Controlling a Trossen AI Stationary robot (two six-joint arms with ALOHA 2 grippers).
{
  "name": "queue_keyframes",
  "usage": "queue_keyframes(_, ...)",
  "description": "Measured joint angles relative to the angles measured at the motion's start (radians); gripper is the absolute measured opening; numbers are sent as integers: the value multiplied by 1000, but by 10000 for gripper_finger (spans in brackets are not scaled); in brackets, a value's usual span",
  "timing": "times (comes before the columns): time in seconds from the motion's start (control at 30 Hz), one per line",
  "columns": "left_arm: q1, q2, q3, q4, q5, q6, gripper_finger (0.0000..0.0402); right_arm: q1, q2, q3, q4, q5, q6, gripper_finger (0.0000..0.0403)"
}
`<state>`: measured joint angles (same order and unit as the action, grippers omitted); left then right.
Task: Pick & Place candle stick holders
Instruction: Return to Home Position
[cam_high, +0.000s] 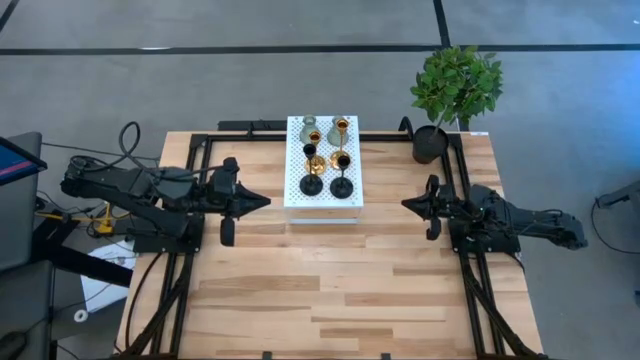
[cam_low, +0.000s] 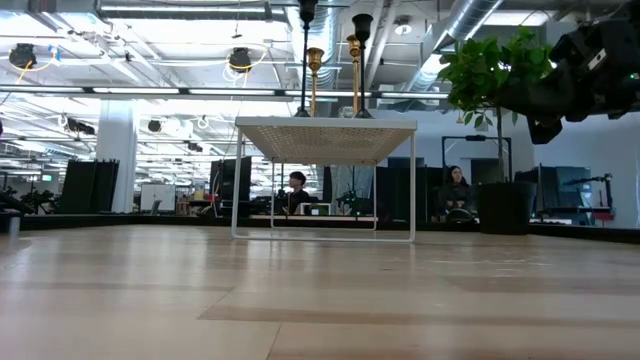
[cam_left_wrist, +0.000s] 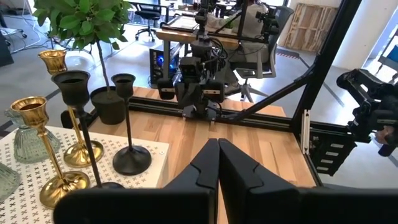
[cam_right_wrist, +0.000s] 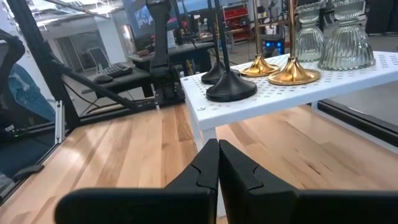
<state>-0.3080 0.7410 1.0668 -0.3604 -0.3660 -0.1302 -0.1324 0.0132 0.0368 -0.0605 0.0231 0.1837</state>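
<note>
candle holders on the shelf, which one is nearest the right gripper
the black candle holder at the right of the white shelf's front row; the other black one stands farther from the right gripper, the rest farther back.

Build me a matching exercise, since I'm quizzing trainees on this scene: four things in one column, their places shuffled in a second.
Things:
1. left hand
2. right hand
3. black candle stick holders
4. plant pot

Places:
a. on the white shelf
b. far right corner of the table
c. left of the shelf, shut
d. right of the shelf, shut

Pairs: 1-c, 2-d, 3-a, 4-b.
</note>
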Motion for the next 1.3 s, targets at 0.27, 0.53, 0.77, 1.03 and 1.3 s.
queue_keyframes(0.27, 0, 0, 0, 2, 47, 9, 5, 0, 0, 0, 0, 1, 0, 0)
queue_keyframes(0.53, 24, -44, -2, -16, 81, 98, 4, 0, 0, 0, -1, 2, 0, 0)
queue_keyframes(0.77, 25, -233, -8, -47, 90, 101, 4, 0, 0, 0, -1, 3, 0, 0)
queue_keyframes(1.03, 24, -358, -118, -62, 93, 131, 4, 0, 1, 0, -2, 3, 0, 0)
queue_keyframes(1.3, 24, -533, -200, -59, 148, 110, 4, 0, 1, -1, -2, 3, 0, 0)
